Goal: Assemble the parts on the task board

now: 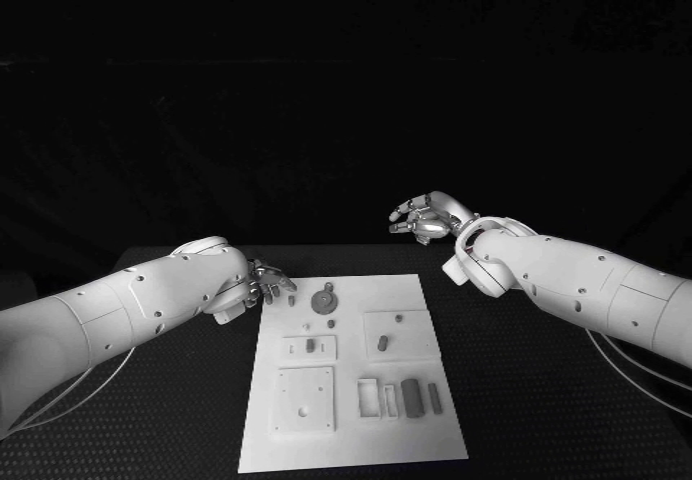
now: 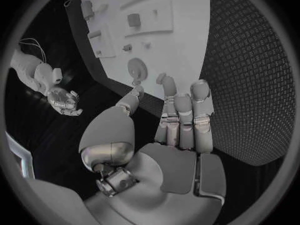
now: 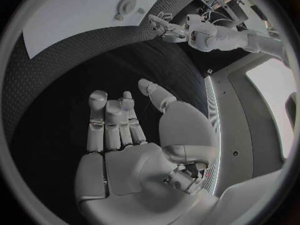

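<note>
A dark room, and a black table (image 1: 577, 400) with the white board (image 1: 353, 450) lying in the middle of it. On the left, the left hand (image 1: 260, 285) hangs just beside the board's far left corner, fingers loosely apart and holding nothing; from its wrist the fingertips (image 2: 200, 87) hover over the board just inside its edge. On the board, a round part (image 1: 327, 300) sits near the far edge, close to that hand, with smaller parts (image 1: 408, 395) set in recesses towards the near right corner. To the right, the right hand (image 1: 428, 218) is raised beyond the board's far right corner, well apart from it, fingers gently curled and empty. No part looks picked up, so I judge the work is at its reaching stage. Next, the left hand probably needs to close on the small peg beside its fingertips.
</note>
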